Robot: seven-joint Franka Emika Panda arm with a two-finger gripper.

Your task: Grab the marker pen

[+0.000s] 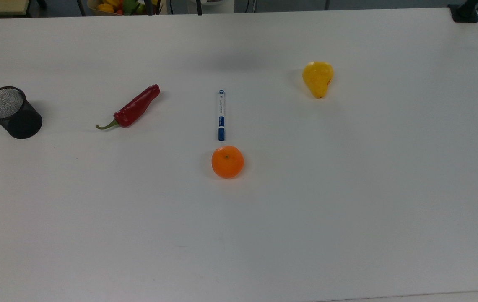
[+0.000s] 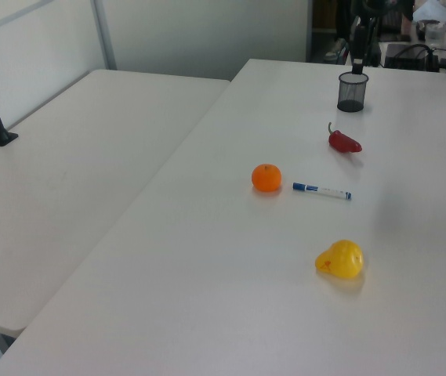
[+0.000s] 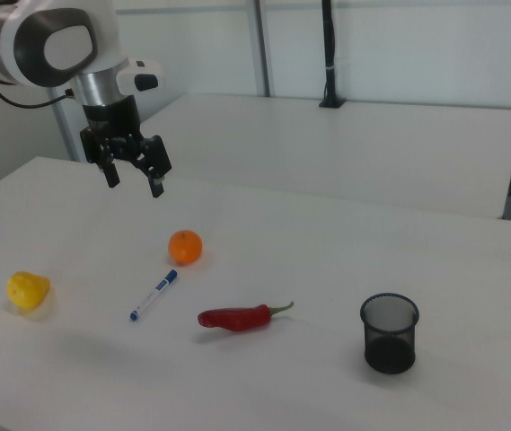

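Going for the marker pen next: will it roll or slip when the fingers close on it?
The marker pen lies flat; its slim round barrel probably rolls if nudged sideways. It looks stiff and light. The open gripper hangs well above the table, and the orange sits just off the capped end.

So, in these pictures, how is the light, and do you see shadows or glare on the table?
Top view: soft even light, no glare on the table; a faint diffuse shadow lies above the marker pen, and a short dark one beside the mesh cup. Left view: the pear casts a small soft shadow. Right view: the tool hangs open above the table.
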